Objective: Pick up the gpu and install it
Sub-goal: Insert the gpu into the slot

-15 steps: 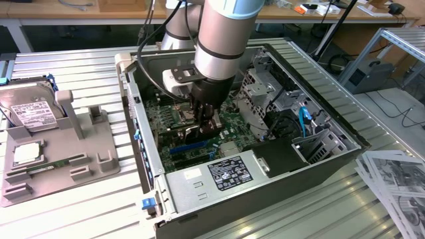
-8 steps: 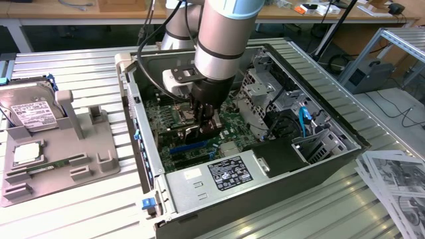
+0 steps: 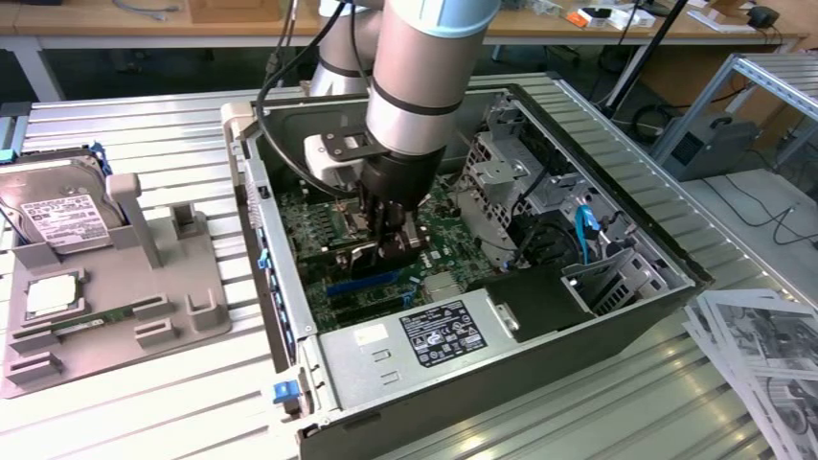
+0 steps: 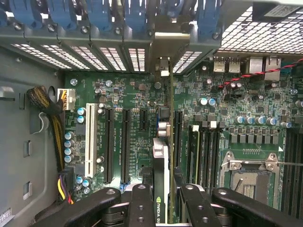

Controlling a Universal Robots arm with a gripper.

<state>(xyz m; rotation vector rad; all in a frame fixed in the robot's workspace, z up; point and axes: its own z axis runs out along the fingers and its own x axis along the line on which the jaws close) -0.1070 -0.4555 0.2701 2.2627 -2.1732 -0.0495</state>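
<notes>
Wrist view: the tool (image 4: 164, 190) was pinching the gpu (image 4: 160, 156) edge-on between its black fingers (image 4: 140, 203). The card stood upright over the green motherboard (image 4: 132, 118), in line with the long black expansion slots and beside the memory slots. Its far end reached toward the perforated rear wall (image 4: 94, 54) of the case, where a grey metal plate (image 4: 165, 42) sat among the blue slot clips.

In the exterior view the arm reached straight down into the open computer case (image 3: 252, 192), which lay on its side on the slatted counter (image 3: 153, 422). The tool (image 3: 387, 251) held the gpu (image 3: 343, 257) low over the board, just above a blue slot (image 3: 364, 284) and near the power supply (image 3: 442, 331). A hard drive (image 3: 57, 216) rested in a grey fixture (image 3: 115, 307) well apart at the exterior view's left.

The pick-up looked done and the install was the step in hand. Whether the card's edge had entered its slot could not be told. Seating it would probably call for keeping the card square to the slot, its bracket end lined up with the rear opening, and pressing evenly.
</notes>
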